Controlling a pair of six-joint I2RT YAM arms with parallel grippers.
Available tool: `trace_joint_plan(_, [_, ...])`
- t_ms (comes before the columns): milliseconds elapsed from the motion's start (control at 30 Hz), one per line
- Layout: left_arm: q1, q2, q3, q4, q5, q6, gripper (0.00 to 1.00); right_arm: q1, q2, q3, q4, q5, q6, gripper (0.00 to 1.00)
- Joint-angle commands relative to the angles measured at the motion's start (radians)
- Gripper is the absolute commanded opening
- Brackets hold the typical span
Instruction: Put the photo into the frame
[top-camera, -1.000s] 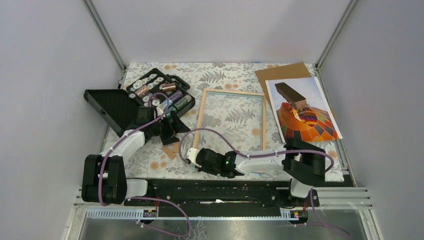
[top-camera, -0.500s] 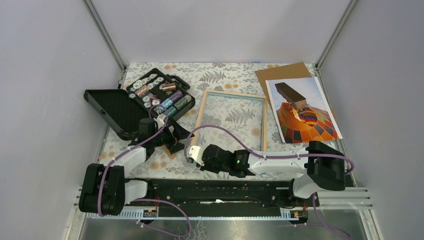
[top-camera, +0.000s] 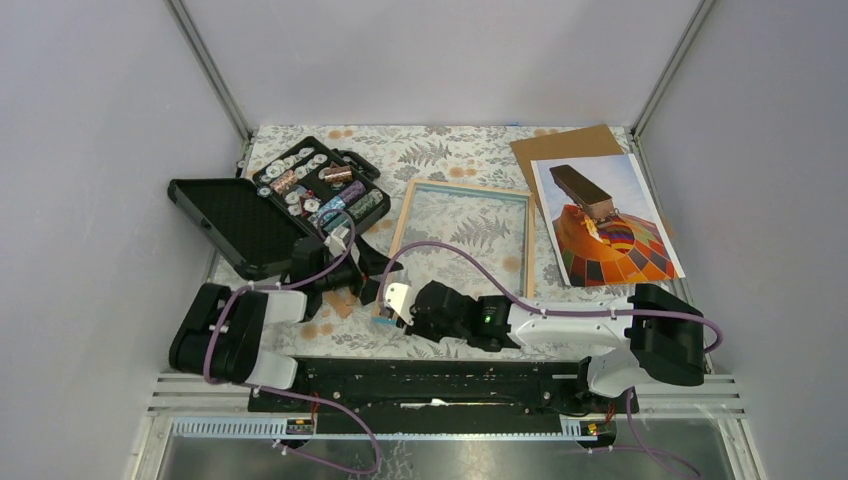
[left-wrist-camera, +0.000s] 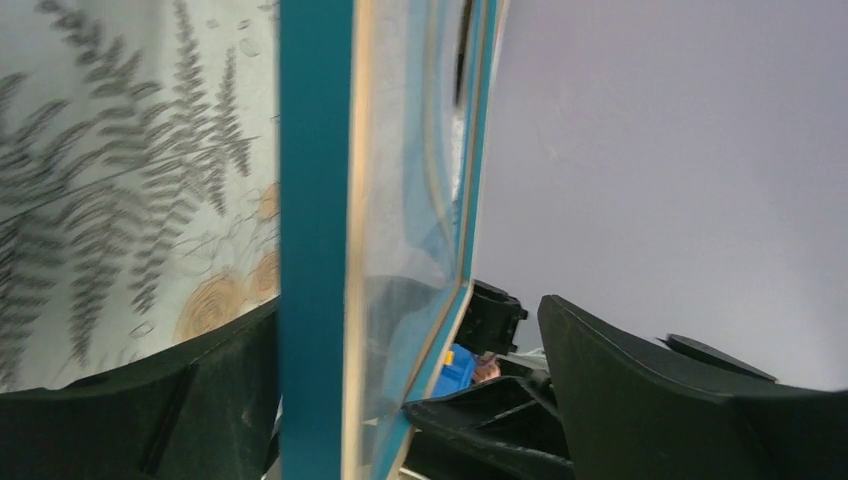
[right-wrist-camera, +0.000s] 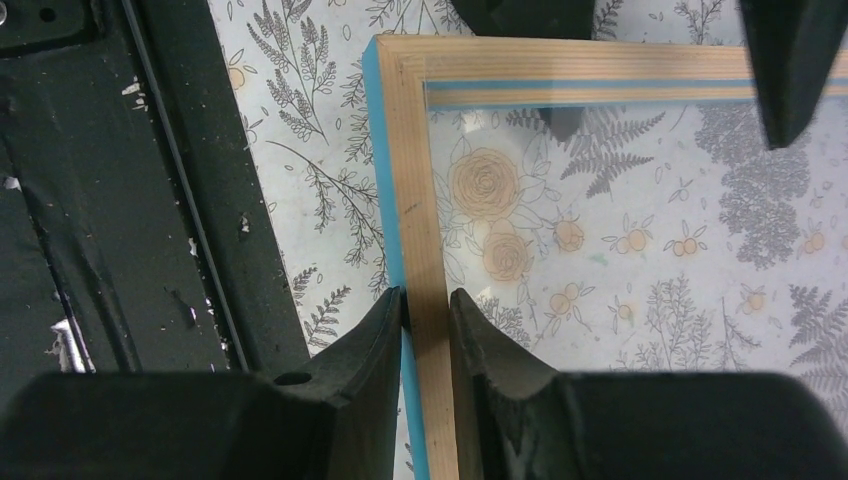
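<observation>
Two tools at one frame (top-camera: 527, 245) | right tool (right-wrist-camera: 425, 310) pinching its rim at 7 o'clock, left tool (top-camera: 371, 275) wide open astride the same corner | photo (top-camera: 605, 225) at 2 o'clock, outside frame | risk: narrow pinch slips, frame skids on counter (top-camera: 440, 150)

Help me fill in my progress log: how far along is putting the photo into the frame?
Early. Done: the frame faces wood back up, its pane bare. In hand: the right hand is shut on its rim beside a corner; the left hand, open, straddles an edge. Left: the photo lies untouched at the far right, on the brown backing board, not yet in the frame.
</observation>
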Motion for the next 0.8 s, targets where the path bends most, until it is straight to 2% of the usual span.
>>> trace_joint_plan(0, [-0.027, 0.112, -0.017, 0.465, 0.074, -0.212, 0.91, -0.010, -0.037, -0.002, 0.088, -0.003, 0.019, 0.00])
trace_joint_plan(100, [-0.057, 0.204, -0.028, 0.654, 0.078, -0.310, 0.83, -0.012, -0.035, -0.007, 0.106, -0.008, 0.027, 0.00])
trace_joint_plan(233, [-0.067, 0.351, -0.069, 0.986, 0.072, -0.475, 0.61, -0.020, -0.035, -0.016, 0.132, -0.007, 0.062, 0.02])
trace_joint_plan(300, [-0.068, 0.407, -0.077, 1.039, 0.075, -0.504, 0.52, -0.026, -0.033, -0.018, 0.136, 0.006, 0.090, 0.07])
trace_joint_plan(367, [-0.068, 0.413, -0.086, 1.039, 0.065, -0.488, 0.45, -0.032, -0.034, -0.023, 0.136, 0.020, 0.124, 0.24])
trace_joint_plan(400, [-0.068, 0.409, -0.088, 1.037, 0.061, -0.484, 0.44, -0.035, -0.037, -0.024, 0.131, 0.028, 0.148, 0.38])
trace_joint_plan(467, [-0.064, 0.396, -0.086, 1.033, 0.057, -0.478, 0.43, -0.040, -0.049, -0.024, 0.107, 0.049, 0.198, 0.66])
trace_joint_plan(567, [-0.058, 0.383, -0.072, 0.990, 0.058, -0.457, 0.42, -0.051, -0.087, 0.013, 0.006, 0.097, 0.315, 0.95])
trace_joint_plan(600, [-0.055, 0.381, -0.069, 0.975, 0.057, -0.448, 0.41, -0.053, -0.107, 0.040, -0.068, 0.104, 0.347, 0.99])
trace_joint_plan(767, [-0.033, 0.370, -0.061, 0.955, 0.068, -0.439, 0.39, -0.062, -0.243, 0.176, -0.428, 0.299, 0.537, 1.00])
